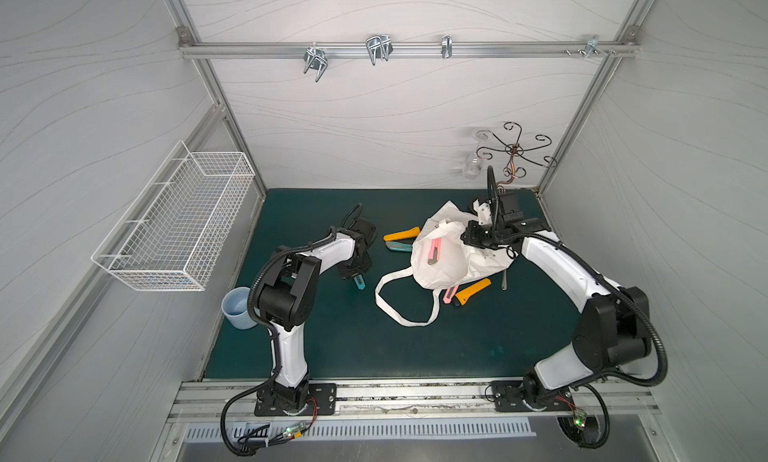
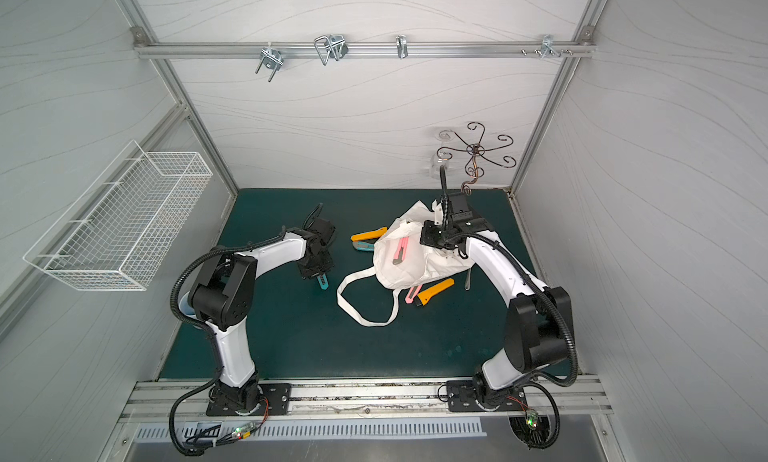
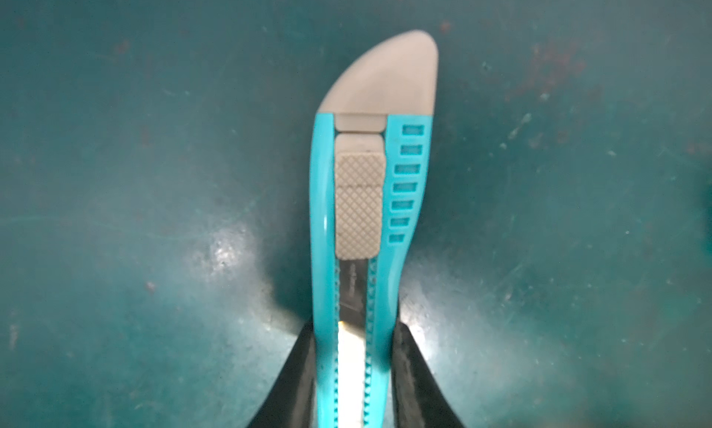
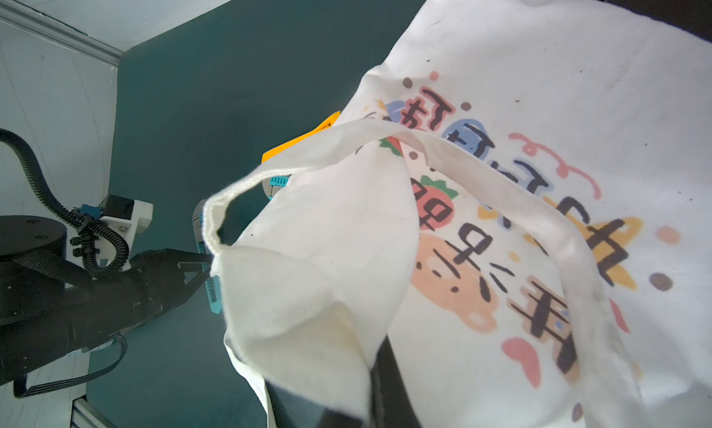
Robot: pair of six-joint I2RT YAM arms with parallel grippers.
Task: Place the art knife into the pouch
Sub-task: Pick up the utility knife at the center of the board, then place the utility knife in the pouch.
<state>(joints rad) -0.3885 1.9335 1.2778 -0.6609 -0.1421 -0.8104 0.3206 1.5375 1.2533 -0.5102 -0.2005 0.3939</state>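
Note:
A teal art knife (image 3: 358, 222) with a grey end and grey slider lies lengthwise between my left gripper (image 3: 356, 329) jaws, which press on both its sides, close over the green mat. In both top views only its tip (image 1: 360, 282) (image 2: 323, 282) shows below the left gripper (image 1: 352, 270) (image 2: 316, 267). The pouch (image 1: 451, 264) (image 2: 413, 268) is a white cloth tote, crumpled at mid-right. My right gripper (image 4: 358, 399) (image 1: 478, 239) is shut on a fold of its cloth and holds it up; its printed face (image 4: 501, 233) shows in the right wrist view. A pink knife (image 1: 435, 251) rests on the pouch.
More knives lie around the pouch: yellow (image 1: 401, 234) and teal (image 1: 397, 247) to its left, pink (image 1: 451, 294) and yellow (image 1: 473, 291) at its front. A strap loop (image 1: 399, 304) trails forward. A blue cup (image 1: 236, 308) stands left, with a wire basket (image 1: 174, 227) on the left wall.

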